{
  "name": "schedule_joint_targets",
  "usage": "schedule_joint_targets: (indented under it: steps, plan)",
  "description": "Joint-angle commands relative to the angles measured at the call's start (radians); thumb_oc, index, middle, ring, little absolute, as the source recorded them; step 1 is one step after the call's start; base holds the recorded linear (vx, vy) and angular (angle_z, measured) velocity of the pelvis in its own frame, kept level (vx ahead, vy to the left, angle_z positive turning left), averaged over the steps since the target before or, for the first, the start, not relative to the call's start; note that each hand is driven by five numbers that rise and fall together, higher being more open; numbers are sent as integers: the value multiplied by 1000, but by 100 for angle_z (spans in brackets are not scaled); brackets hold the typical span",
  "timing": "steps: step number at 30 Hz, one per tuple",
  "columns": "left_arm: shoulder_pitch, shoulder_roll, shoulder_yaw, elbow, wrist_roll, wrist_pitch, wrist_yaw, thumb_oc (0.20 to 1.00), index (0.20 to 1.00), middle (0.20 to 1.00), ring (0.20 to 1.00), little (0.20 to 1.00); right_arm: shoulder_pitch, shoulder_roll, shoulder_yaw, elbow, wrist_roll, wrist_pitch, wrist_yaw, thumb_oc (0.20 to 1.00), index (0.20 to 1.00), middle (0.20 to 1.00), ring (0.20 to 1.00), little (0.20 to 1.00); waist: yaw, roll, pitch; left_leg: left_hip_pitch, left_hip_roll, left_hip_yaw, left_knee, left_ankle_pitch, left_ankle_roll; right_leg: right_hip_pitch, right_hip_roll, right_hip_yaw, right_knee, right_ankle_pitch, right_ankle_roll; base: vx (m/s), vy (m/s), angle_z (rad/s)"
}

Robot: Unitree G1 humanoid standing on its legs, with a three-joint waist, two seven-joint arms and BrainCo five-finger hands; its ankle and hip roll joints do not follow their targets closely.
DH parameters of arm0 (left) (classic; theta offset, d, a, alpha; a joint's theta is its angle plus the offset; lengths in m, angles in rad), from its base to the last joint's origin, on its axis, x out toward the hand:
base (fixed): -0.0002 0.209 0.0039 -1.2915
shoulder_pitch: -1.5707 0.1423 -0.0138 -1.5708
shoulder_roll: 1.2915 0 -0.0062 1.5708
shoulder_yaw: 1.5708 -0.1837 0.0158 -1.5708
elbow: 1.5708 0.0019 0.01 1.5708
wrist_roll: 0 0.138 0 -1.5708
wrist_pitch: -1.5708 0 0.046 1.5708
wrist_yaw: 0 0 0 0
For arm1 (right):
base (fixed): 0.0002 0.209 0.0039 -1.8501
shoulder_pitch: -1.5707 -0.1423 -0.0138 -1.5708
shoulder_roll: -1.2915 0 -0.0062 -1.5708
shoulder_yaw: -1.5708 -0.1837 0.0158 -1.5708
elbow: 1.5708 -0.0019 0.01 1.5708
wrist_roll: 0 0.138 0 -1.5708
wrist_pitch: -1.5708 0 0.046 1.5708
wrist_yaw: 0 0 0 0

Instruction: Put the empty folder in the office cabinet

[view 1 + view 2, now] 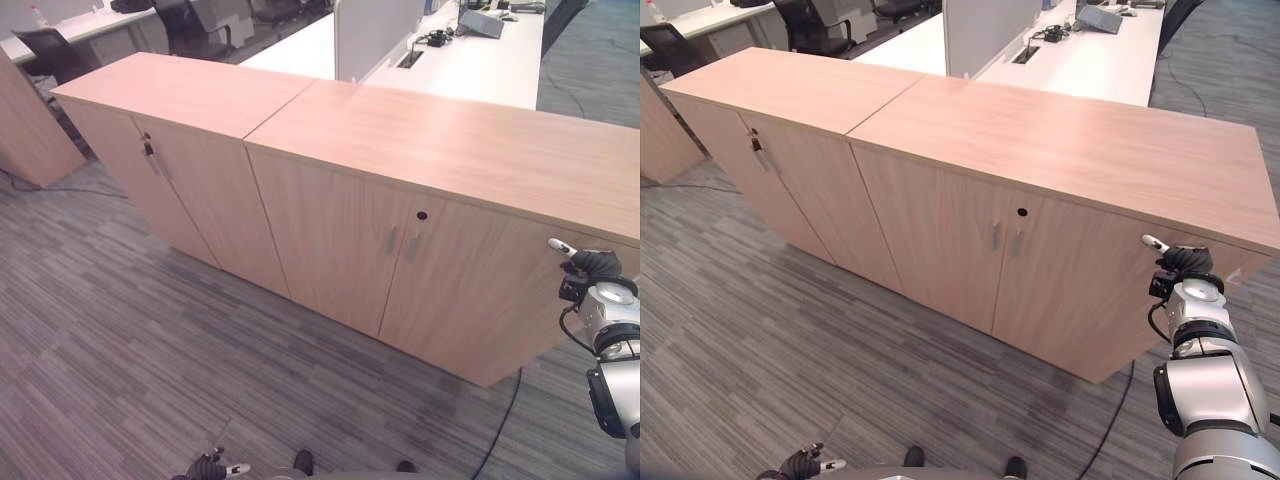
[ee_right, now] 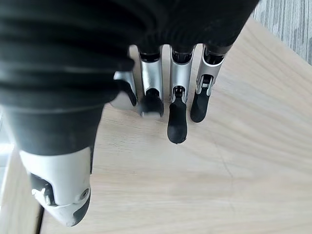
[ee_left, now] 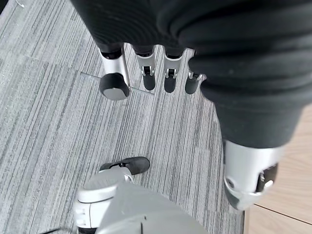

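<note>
1. Wood-grain office cabinet [image 1: 400,190], long and low, stands on the grey striped carpet [image 1: 120,330] with all its doors closed; small metal handles [image 1: 391,239] sit at the middle pair of doors.
2. The right hand [image 1: 1183,262] is raised in front of the cabinet's right-hand door, fingers [image 2: 177,117] loosely extended toward the wooden panel and holding nothing.
3. The left hand [image 1: 210,467] hangs low over the carpet, its fingers [image 3: 146,73] relaxed and empty.
4. No folder can be made out in either hand or on the cabinet top.
5. White desks [image 1: 470,60] with office chairs [image 1: 190,25] stand behind the cabinet.
</note>
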Motion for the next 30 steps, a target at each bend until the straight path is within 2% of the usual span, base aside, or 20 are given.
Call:
schedule_joint_targets:
  steps: [1, 7, 10, 14, 16, 17, 18, 19, 20, 21, 23, 25, 30]
  plan:
    - [-43, 64, -10, 57, 9, -14, -8, 1000, 1000, 1000, 1000, 1000, -145, -62, 1, 58, 43, -41, 8, 1000, 1000, 1000, 1000, 1000, 46, -51, -5, 46, 11, 17, 10, -82, -34, 68, -38, 10, 8, -73, 71, 55, -69, 1]
    - [-45, 71, -9, 60, 1, -17, -18, 1000, 1000, 1000, 1000, 1000, -117, -60, -20, 45, 72, -51, 11, 1000, 1000, 1000, 1000, 1000, 43, -39, -6, 40, 19, -3, 10, -77, -42, 75, -31, -5, 8, -86, 66, 44, -44, 1]
    - [-49, 67, -1, 63, -10, -17, -16, 1000, 1000, 1000, 1000, 1000, -90, -28, -36, 12, 131, -71, 20, 1000, 1000, 1000, 1000, 1000, 38, -33, -2, 36, 20, -8, 10, -75, -42, 74, -29, -4, 8, -88, 63, 0, 0, 0]
    - [-41, 47, 29, 79, -21, -20, -8, 1000, 1000, 1000, 1000, 1000, 42, 114, -34, -155, 167, -110, 39, 1000, 1000, 1000, 1000, 1000, 8, -27, 4, 44, 22, 4, 10, -80, -40, 73, -25, 12, 8, -89, 58, 0, 0, 0]
    - [-34, 36, 64, 85, -13, -19, -1, 1000, 1000, 1000, 1000, 1000, 179, 218, -22, -332, 131, -130, 43, 1000, 1000, 1000, 1000, 1000, -15, -22, 12, 50, 23, 16, 10, -84, -37, 70, -25, 27, 8, -86, 55, -3, 35, -4]
    - [-26, 30, 86, 87, -9, -18, 1, 1000, 1000, 1000, 1000, 1000, 256, 247, -30, -441, 95, -137, 37, 1000, 1000, 1000, 1000, 1000, -27, -21, 14, 54, 24, 23, 10, -87, -36, 70, -25, 34, 8, -85, 54, -2, 25, -6]
    - [-23, 32, 85, 86, -9, -19, 2, 1000, 1000, 1000, 1000, 1000, 265, 250, -32, -451, 91, -134, 32, 1000, 1000, 1000, 1000, 1000, -26, -22, 12, 55, 24, 24, 10, -87, -36, 70, -25, 34, 8, -85, 54, -5, 36, -7]
    - [-16, 13, 128, 87, 12, -17, 8, 1000, 1000, 1000, 1000, 1000, 469, 336, -56, -650, 39, -155, 49, 1000, 1000, 1000, 1000, 1000, -51, -18, 18, 61, 25, 37, 10, -92, -34, 66, -27, 45, 8, -82, 54, -6, 33, -6]
    - [-11, 7, 147, 91, 23, -15, 8, 1000, 1000, 1000, 1000, 1000, 568, 369, -68, -723, 9, -160, 61, 1000, 1000, 1000, 1000, 1000, -62, -17, 18, 65, 25, 42, 10, -95, -34, 65, -28, 51, 8, -82, 54, -5, 33, -4]
    - [-8, 8, 145, 90, 24, -15, 8, 1000, 1000, 1000, 1000, 1000, 577, 371, -70, -731, 6, -157, 58, 1000, 1000, 1000, 1000, 1000, -61, -18, 15, 66, 26, 42, 10, -95, -34, 66, -28, 52, 8, -82, 54, 4, 14, -11]
    - [-3, 2, 167, 90, 49, -19, 6, 1000, 1000, 1000, 1000, 1000, 727, 423, -73, -770, -40, -157, 81, 1000, 1000, 1000, 1000, 1000, -76, -16, 13, 71, 26, 49, 10, -100, -33, 64, -29, 60, 8, -81, 55, -3, 15, -33]
    - [0, 4, 165, 73, 68, -30, -5, 1000, 1000, 1000, 1000, 1000, 832, 461, -19, -698, -138, -123, 105, 1000, 1000, 1000, 1000, 1000, -101, -14, 15, 80, 28, 67, 10, -107, -32, 57, -33, 81, 9, -75, 56, -26, 32, -20]
    - [6, 16, 146, 43, 76, -38, -23, 1000, 1000, 1000, 1000, 1000, 871, 473, 40, -583, -260, -77, 131, 1000, 1000, 1000, 1000, 1000, -130, -15, 21, 97, 30, 101, 10, -112, -29, 46, -31, 122, 17, -70, 57, -39, 29, -39]
